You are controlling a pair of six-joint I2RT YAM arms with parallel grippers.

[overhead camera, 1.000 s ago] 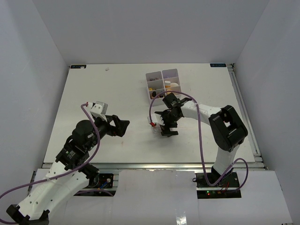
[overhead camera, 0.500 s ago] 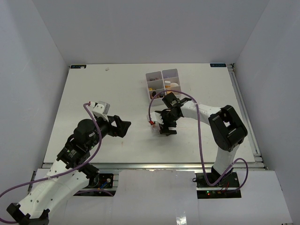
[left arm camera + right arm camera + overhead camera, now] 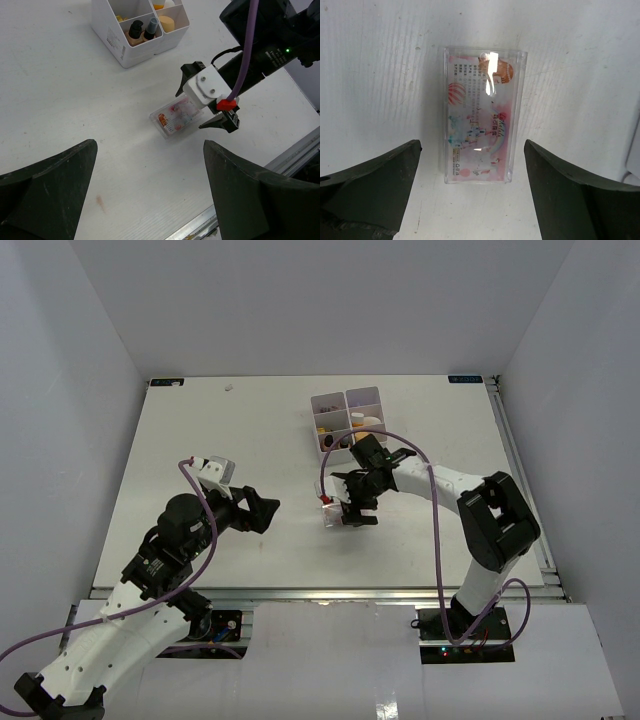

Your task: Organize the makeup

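One flat clear packet with pink-red print (image 3: 479,116), one white six-compartment box (image 3: 125,50)
Packet lies on the desk (image 3: 200,440) under the right gripper (image 3: 350,506), jaws parted, box near behind; left gripper (image 3: 262,510), parted too, well apart.

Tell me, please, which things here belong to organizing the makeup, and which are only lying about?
For the job: clear packet with pink-red print, on the table under the open right gripper; tan-orange sponge and dark-capped bottles in the white box.
Just lying about: small pale speck near the table's far edge; reddish mark on the table.
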